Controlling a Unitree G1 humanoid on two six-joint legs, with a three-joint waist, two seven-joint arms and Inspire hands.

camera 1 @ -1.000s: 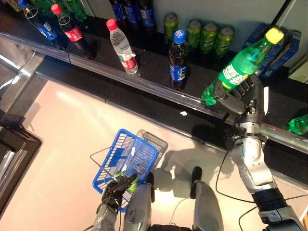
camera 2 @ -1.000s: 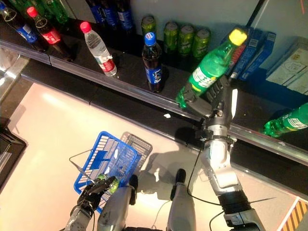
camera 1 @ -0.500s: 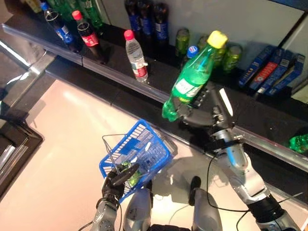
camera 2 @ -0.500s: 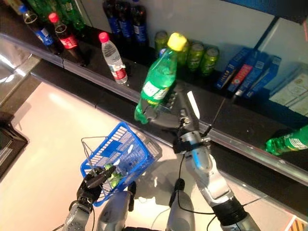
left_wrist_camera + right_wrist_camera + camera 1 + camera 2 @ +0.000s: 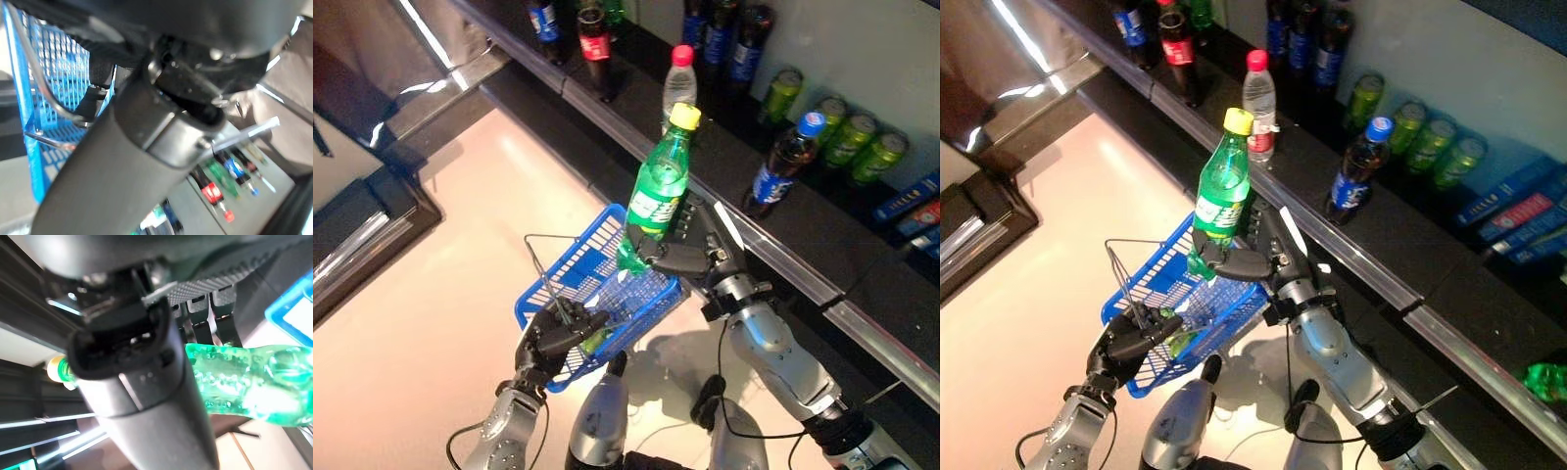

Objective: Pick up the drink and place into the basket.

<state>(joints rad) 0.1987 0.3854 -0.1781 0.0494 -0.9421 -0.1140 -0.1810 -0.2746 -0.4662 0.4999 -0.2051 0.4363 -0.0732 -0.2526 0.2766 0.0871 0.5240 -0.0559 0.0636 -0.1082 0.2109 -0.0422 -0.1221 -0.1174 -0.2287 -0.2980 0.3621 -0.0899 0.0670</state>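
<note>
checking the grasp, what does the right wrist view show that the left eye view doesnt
Only the right wrist view shows the right hand's fingers close up, pressed against the green bottle's knobbly base. The left eye view shows the whole scene: the left hand curled on the wire handle of the blue basket, and more drinks on the shelf. Both show the right hand gripping the green bottle with the basket just below.

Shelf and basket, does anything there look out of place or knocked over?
One green bottle stands upright at the shelf's far right end, like the other drinks. Nothing stands out.
</note>
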